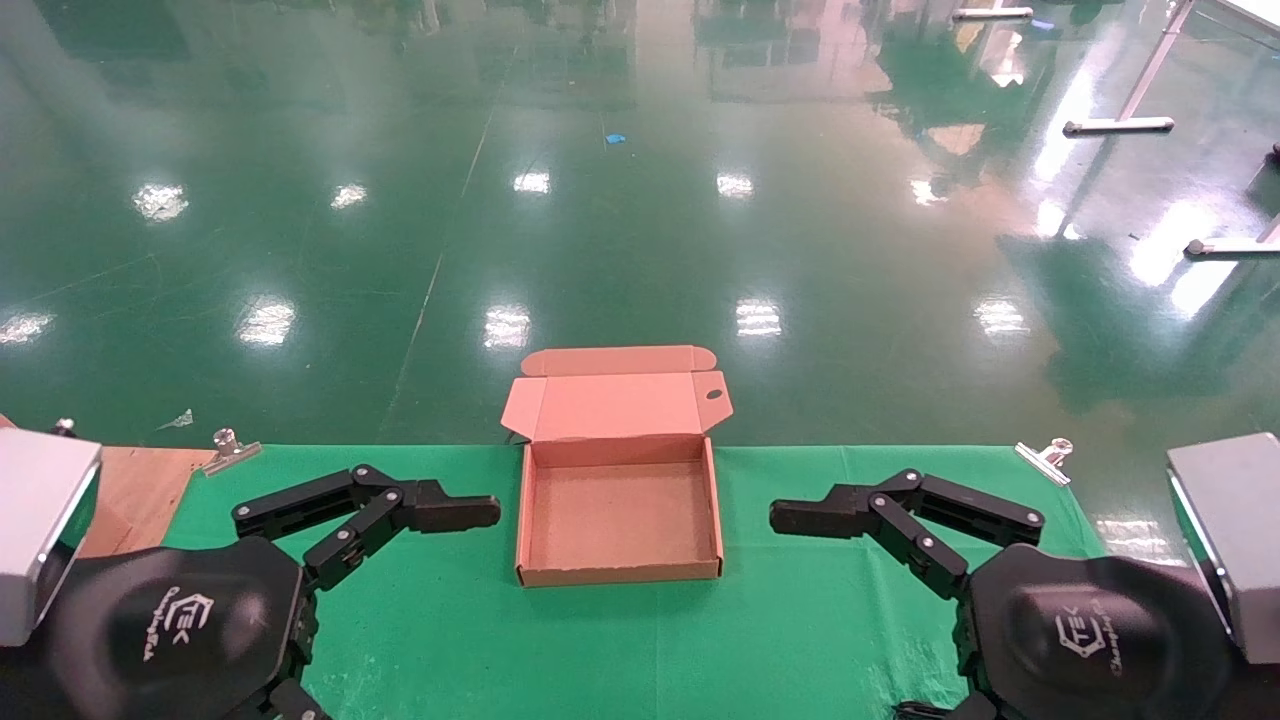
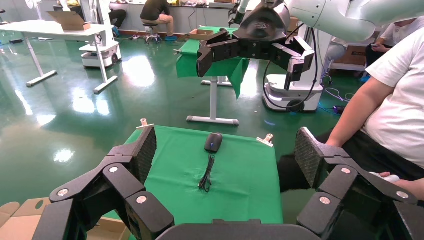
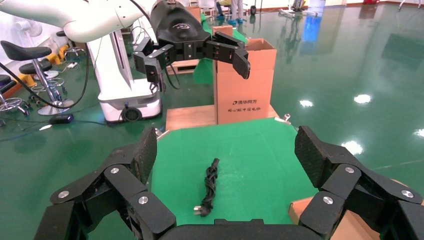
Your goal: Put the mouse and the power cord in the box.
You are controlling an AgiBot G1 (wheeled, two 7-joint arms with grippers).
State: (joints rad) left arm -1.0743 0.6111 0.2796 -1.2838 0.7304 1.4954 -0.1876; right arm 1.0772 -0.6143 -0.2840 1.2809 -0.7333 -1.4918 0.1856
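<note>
Between both released grippers, left gripper (image 1: 455,520) and right gripper (image 1: 815,522), the box (image 1: 619,572) sits empty; mouse (image 2: 213,142) and power cord (image 3: 209,186) lie unpacked on the surface (image 1: 450,620), nothing done yet.

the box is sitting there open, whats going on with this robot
Nothing is being handled yet. The box sits open and empty in the middle of the green table. The left gripper and right gripper hover on either side of it, jaws open and holding nothing. The mouse lies on the cloth in the left wrist view, and the power cord lies bundled on the cloth in the right wrist view.
</note>
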